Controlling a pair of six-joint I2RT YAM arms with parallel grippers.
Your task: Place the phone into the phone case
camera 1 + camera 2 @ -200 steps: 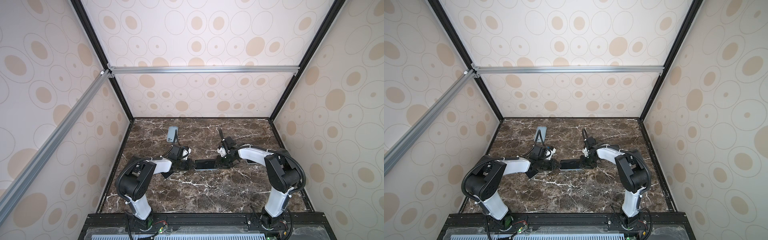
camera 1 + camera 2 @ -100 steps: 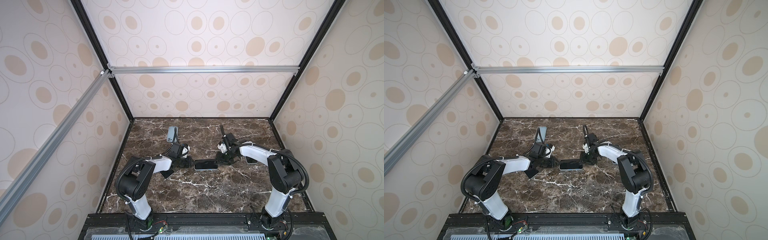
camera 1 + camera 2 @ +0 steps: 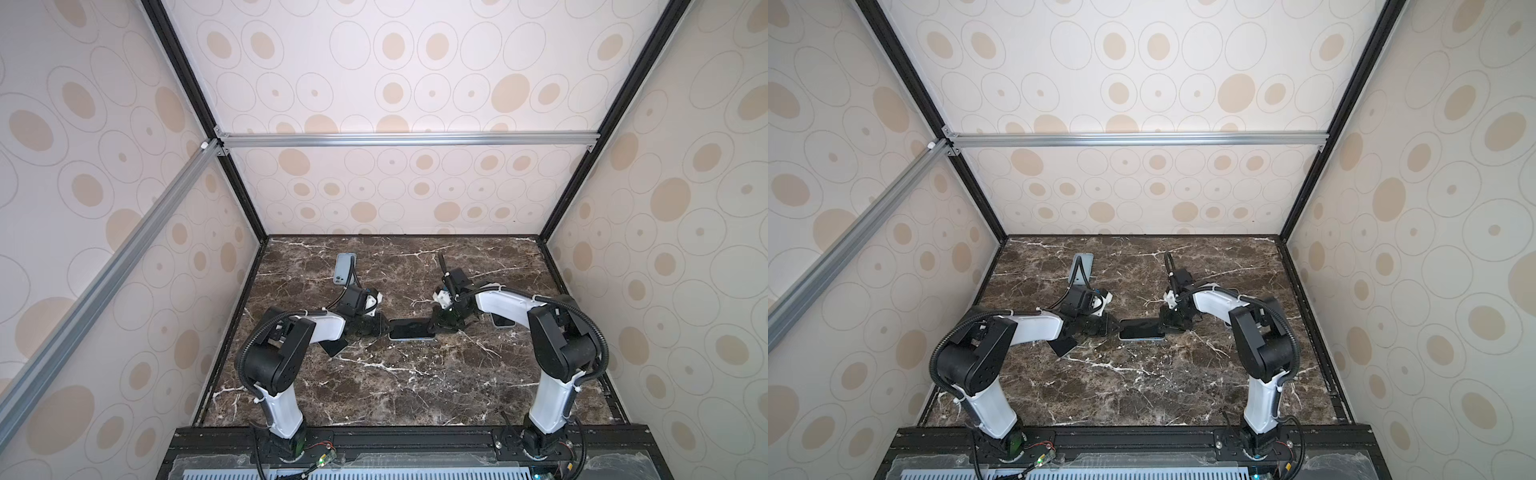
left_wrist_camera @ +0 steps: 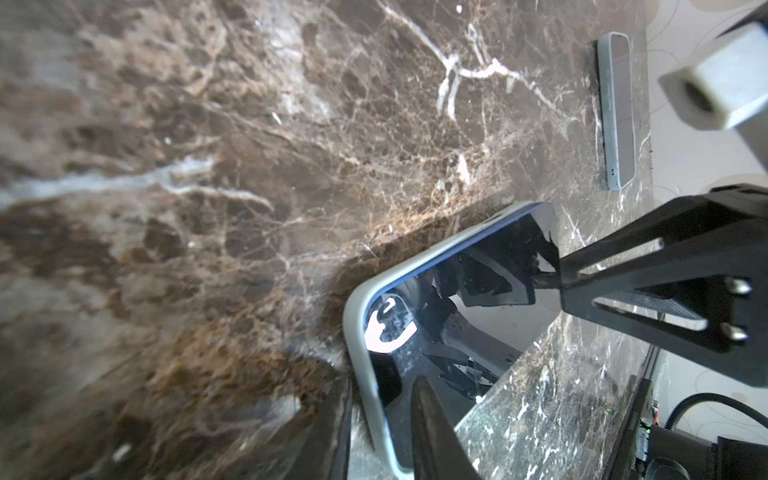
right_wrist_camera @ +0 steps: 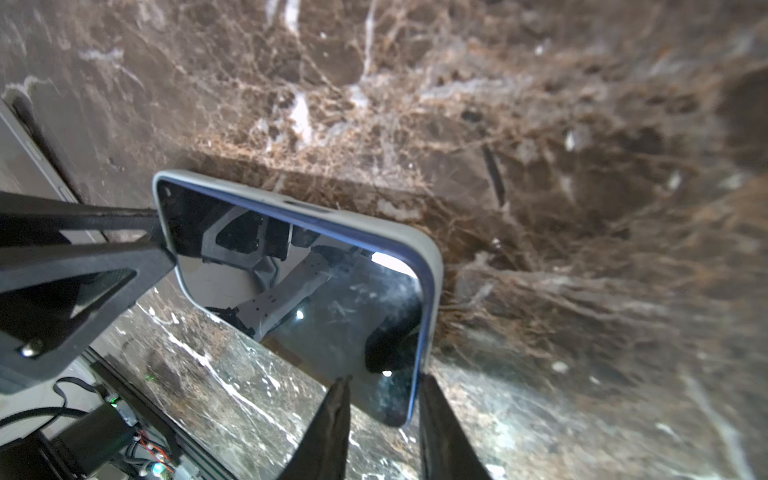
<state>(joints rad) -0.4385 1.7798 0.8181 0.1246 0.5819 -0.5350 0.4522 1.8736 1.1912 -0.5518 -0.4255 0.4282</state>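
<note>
The right gripper [image 3: 435,326], which stood drawn back off the phone [image 3: 410,330] half a second ago, is at its right end again with its jaws narrowed; the left gripper [image 3: 385,327] and the phone sit where they were. Both arms lie low and folded, with forearms stretched nearly level toward the middle, facing each other along the phone's length. Each wrist is rolled so that one finger [image 4: 432,432] lies on the glass and its partner goes under the rim — both grippers' jaws are narrow and closed over the phone's two short ends. The phone sits inside the pale grey phone case [image 5: 434,270], with a thin blue edge showing within the rim along one long side. A shadow band runs on the marble tabletop [image 3: 374,395] beside that side; whether the case's back touches the marble I cannot tell. Open marble spreads from the phone toward the black front rail [image 3: 374,436] and back toward the rear wall. A second cased handset [image 3: 502,321] lies just beyond the right wrist, a pale blue case [image 3: 345,268] lies well behind the left wrist, and a black flat piece [image 3: 335,347] lies under the left forearm
</note>
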